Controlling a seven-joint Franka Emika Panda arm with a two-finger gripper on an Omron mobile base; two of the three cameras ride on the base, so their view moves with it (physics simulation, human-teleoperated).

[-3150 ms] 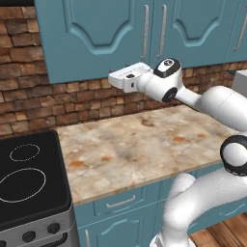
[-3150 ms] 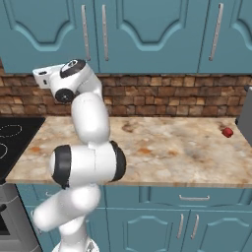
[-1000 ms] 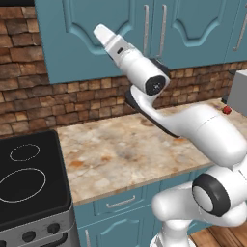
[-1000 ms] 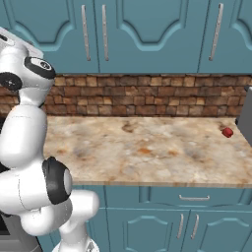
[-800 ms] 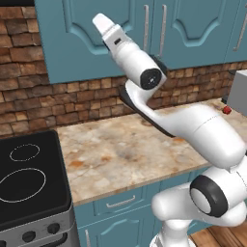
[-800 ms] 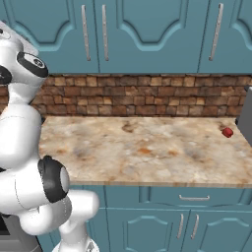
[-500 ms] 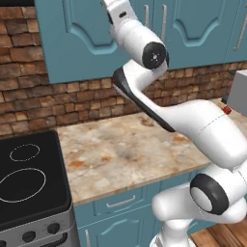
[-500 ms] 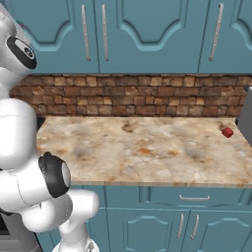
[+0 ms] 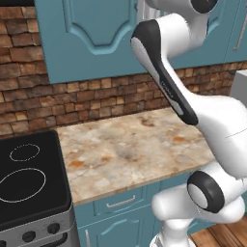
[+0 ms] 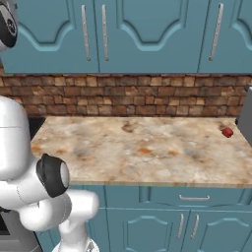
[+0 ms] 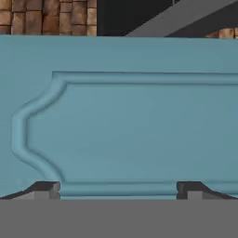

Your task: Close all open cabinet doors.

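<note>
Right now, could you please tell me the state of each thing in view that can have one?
Claw: open, tips wide apart, facing a teal door panel close up.
Cabinet door by the stove: whether it is shut or ajar cannot be told.
Wall-cabinet doors over the counter: look shut, flush with each other.
Drawer under the counter: shut.
Stove: rings dark, nothing on it.

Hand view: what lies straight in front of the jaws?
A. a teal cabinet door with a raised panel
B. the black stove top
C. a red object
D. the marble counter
A: the hand view shows the teal cabinet door with its raised arched panel right ahead, and the two fingertips stand wide apart at the bottom, nothing between them.
</note>
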